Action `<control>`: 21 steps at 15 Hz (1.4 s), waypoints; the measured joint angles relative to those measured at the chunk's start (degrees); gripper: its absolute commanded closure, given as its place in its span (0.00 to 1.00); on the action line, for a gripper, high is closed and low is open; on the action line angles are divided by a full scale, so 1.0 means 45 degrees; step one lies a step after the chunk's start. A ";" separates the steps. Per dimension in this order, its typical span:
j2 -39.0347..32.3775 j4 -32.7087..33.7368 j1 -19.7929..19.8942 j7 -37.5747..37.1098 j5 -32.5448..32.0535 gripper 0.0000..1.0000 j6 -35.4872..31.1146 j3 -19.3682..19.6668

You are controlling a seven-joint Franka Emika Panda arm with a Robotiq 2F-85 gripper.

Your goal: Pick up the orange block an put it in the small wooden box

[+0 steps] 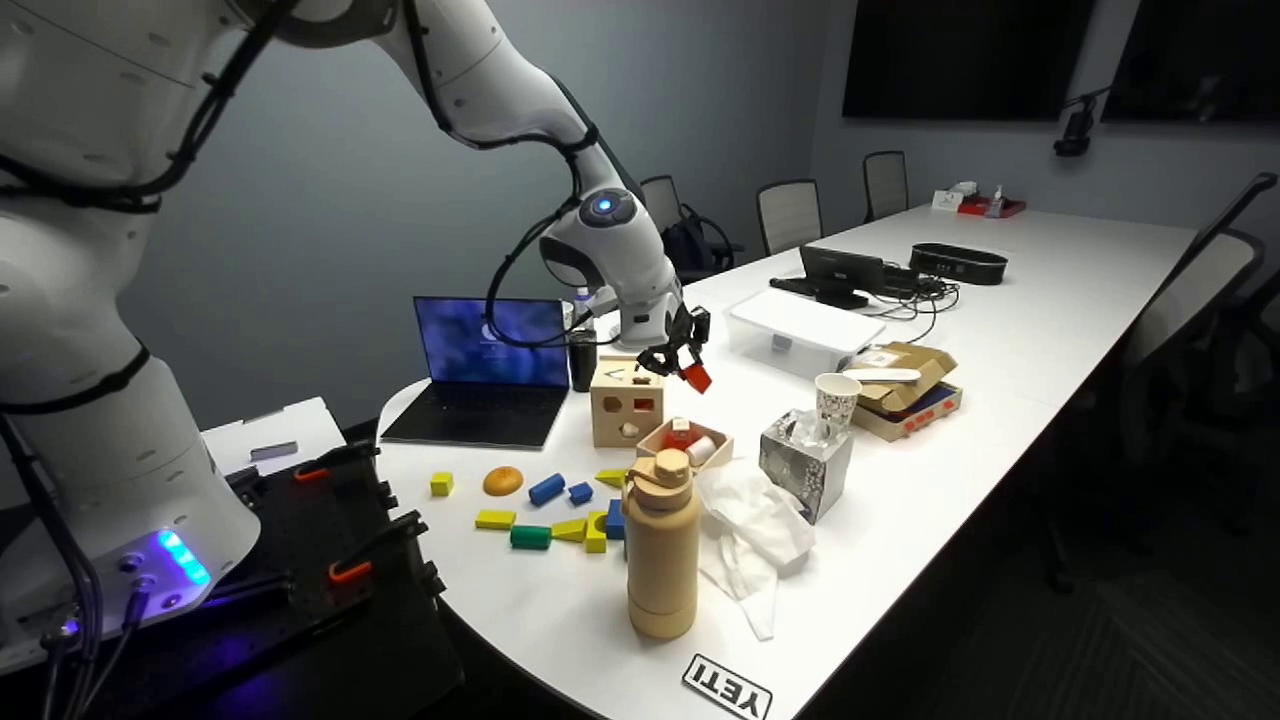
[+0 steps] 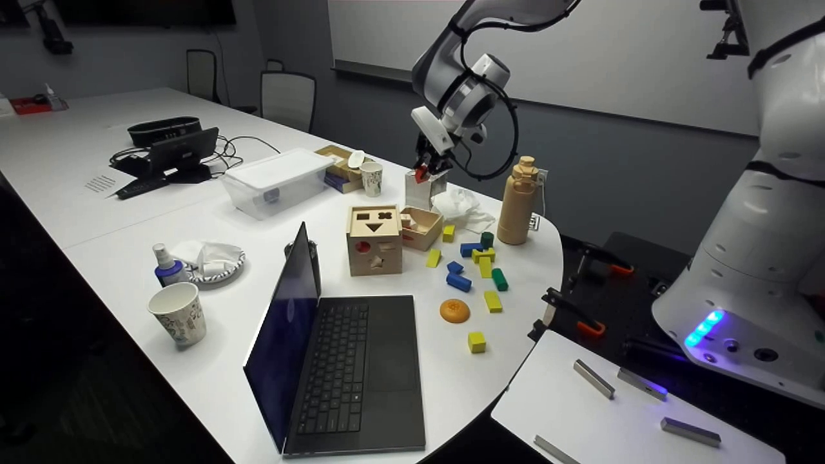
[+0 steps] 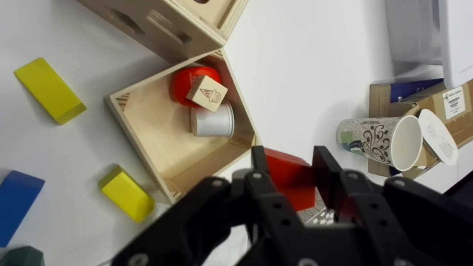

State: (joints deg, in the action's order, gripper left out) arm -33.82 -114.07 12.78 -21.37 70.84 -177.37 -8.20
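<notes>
The orange block (image 3: 290,179), red-orange in colour, is between the two black fingertips of my gripper (image 3: 290,157). My gripper is shut on it and holds it tilted in the air. The block also shows in both exterior views (image 1: 697,377) (image 2: 421,174). The small wooden box (image 1: 627,412) is an open light-wood tray with a red piece, a stamp block and a white cup in it. It stands on the white table and shows in the other views too (image 2: 375,248) (image 3: 166,27). In the wrist view my gripper is below and right of it. The box's inside is mostly in view.
A light-wood cube with dark shape cut-outs in its top and sides stands against the box. A tissue box (image 1: 806,465), a paper cup (image 1: 836,400), a tan bottle (image 1: 663,550), a laptop (image 2: 361,374) and several yellow, blue and green blocks are nearby.
</notes>
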 measured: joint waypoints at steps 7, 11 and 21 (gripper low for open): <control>-0.1801 0.1086 0.0942 0.0171 0.0334 0.90 0.0021 -0.0923; -0.2528 0.1575 0.1333 0.0171 0.0346 0.90 0.0021 -0.1305; -0.3038 0.1860 0.1559 0.0167 0.0346 0.00 0.0006 -0.1452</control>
State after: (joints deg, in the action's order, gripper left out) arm -47.49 -105.70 19.79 -20.61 72.40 -177.34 -14.73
